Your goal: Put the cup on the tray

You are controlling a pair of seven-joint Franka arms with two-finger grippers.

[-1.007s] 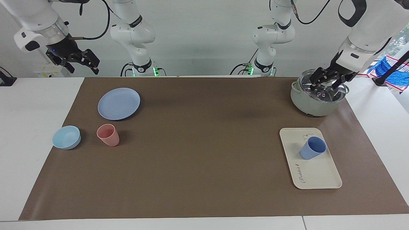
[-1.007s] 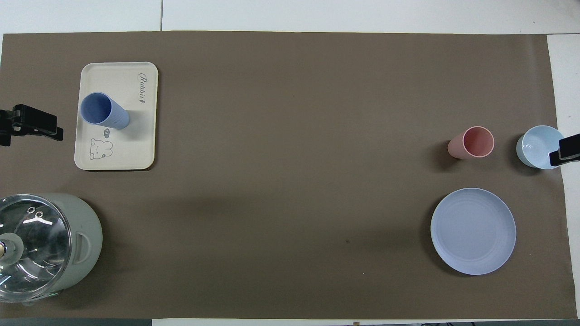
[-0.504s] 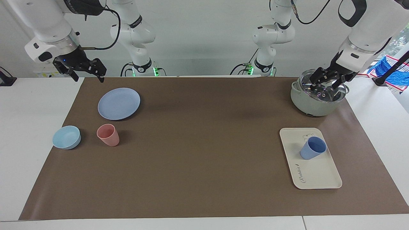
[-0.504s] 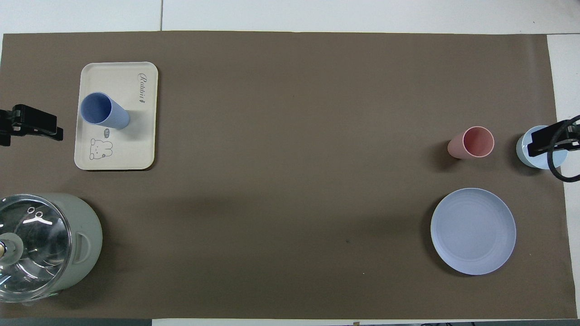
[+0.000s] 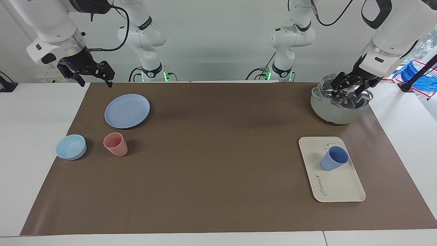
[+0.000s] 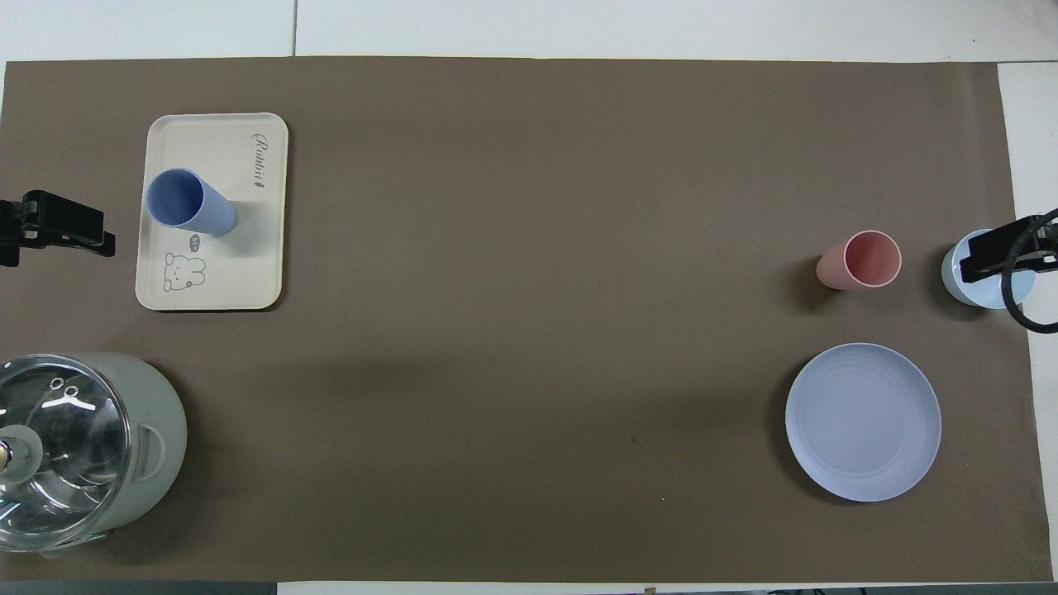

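Note:
The periwinkle-blue cup [image 5: 334, 158] [image 6: 190, 202] stands upright on the cream tray [image 5: 341, 188] [image 6: 211, 136], beside the rabbit drawing, at the left arm's end of the table. Nothing touches it. My left gripper [image 5: 348, 89] hangs open high in the air, apart from the tray. My right gripper [image 5: 95, 82] is open and empty high in the air at the right arm's end. In the overhead view it covers part of the light-blue bowl.
A grey-green pot [image 5: 327, 109] [image 6: 157, 438] with a glass lid stands nearer to the robots than the tray. At the right arm's end are a round blue plate [image 5: 127, 111], a pink tumbler [image 5: 116, 144] and a light-blue bowl [image 5: 71, 147].
My right gripper has moved in a little. The left arm, cup and tray have not moved.

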